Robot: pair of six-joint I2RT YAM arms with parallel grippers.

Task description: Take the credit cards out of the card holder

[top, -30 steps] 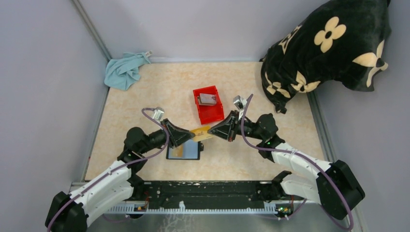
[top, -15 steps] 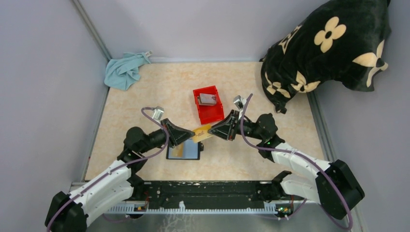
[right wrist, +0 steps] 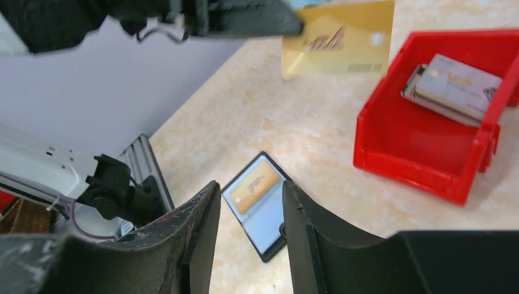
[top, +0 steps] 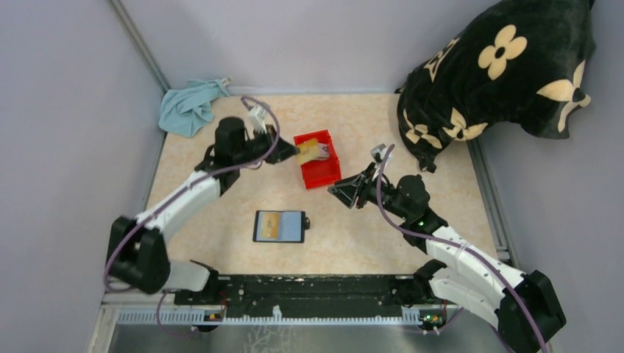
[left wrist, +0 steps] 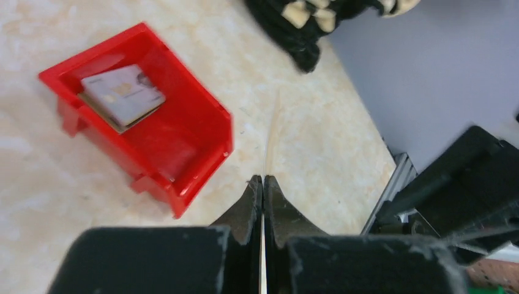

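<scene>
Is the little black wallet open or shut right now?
Open. The card holder lies spread flat on the table, its blue inside facing up, with an orange card showing in one slot.

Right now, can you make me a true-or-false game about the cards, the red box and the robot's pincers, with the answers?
1. The left pincer holds a gold card above the red bin. True.
2. The red bin has nothing in it. False: grey cards lie inside.
3. The card holder is folded shut. False: it lies open on the table, with an orange card in it.
4. The right pincer is open and holds nothing. True.
</scene>
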